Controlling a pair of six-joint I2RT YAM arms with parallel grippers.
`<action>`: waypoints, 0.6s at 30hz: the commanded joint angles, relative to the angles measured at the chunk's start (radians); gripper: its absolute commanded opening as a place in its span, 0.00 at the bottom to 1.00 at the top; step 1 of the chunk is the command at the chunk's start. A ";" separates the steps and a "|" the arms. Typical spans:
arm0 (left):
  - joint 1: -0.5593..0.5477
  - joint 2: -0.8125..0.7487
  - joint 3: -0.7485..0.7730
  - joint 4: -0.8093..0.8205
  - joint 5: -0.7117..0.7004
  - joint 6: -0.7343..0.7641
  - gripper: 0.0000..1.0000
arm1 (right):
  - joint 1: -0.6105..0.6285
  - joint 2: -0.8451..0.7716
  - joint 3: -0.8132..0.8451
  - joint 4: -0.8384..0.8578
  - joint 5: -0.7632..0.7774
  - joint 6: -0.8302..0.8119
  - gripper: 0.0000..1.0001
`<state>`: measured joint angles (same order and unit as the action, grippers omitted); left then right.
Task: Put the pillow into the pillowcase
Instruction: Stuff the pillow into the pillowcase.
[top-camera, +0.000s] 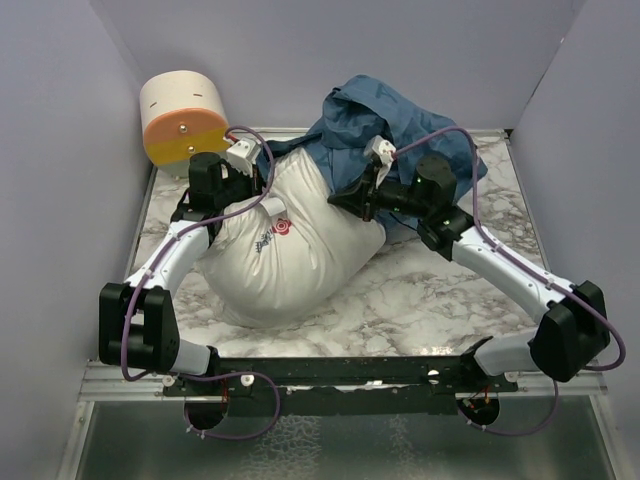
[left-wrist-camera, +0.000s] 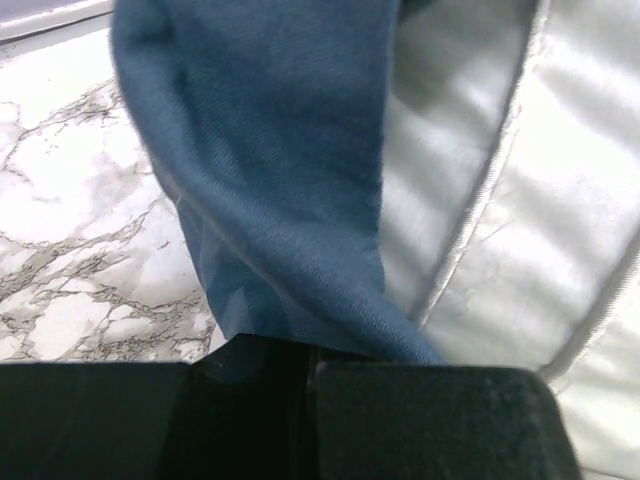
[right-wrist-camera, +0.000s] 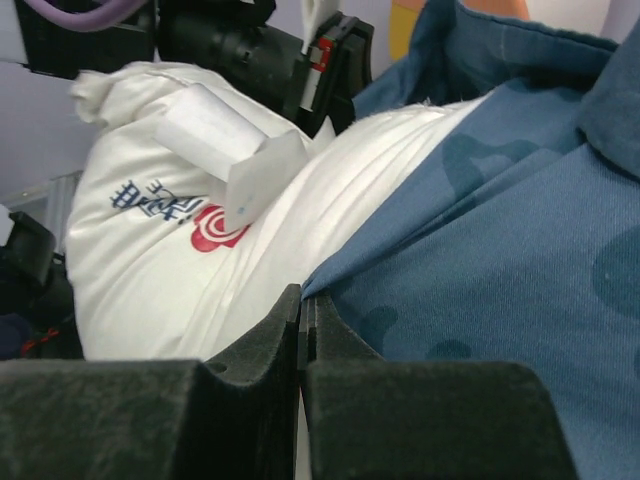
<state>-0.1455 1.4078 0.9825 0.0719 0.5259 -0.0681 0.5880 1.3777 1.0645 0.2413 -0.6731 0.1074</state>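
Observation:
The plump white pillow (top-camera: 290, 250) lies in the middle of the marble table, with its far end tucked into the dark blue pillowcase (top-camera: 390, 115) bunched behind it. My left gripper (top-camera: 266, 165) is at the pillow's far left corner, shut on the pillowcase edge (left-wrist-camera: 280, 170), with the pillow (left-wrist-camera: 560, 220) just to its right. My right gripper (top-camera: 347, 193) is on the pillow's far right side. In the right wrist view the right gripper (right-wrist-camera: 302, 295) is shut on the pillowcase hem (right-wrist-camera: 500, 230) where it meets the pillow (right-wrist-camera: 180, 270). A printed label and a white tag (right-wrist-camera: 230, 150) show there.
A cream and orange cylinder (top-camera: 183, 115) stands at the back left corner. Grey walls enclose the marble table (top-camera: 430, 290) on three sides. The left arm's gripper body (right-wrist-camera: 330, 60) shows across the pillow in the right wrist view.

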 joint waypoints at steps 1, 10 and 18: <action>-0.020 -0.011 -0.016 0.018 -0.030 0.006 0.00 | 0.077 -0.116 0.080 0.010 -0.210 0.083 0.01; -0.017 -0.023 -0.049 0.120 0.084 -0.022 0.00 | 0.086 -0.047 0.072 -0.181 0.126 0.109 0.01; -0.019 0.007 -0.050 0.146 0.156 -0.038 0.00 | 0.193 0.061 0.001 -0.141 0.148 0.093 0.10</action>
<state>-0.1398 1.3964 0.9386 0.1261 0.6125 -0.0837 0.6899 1.4433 1.1000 0.0631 -0.5144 0.1795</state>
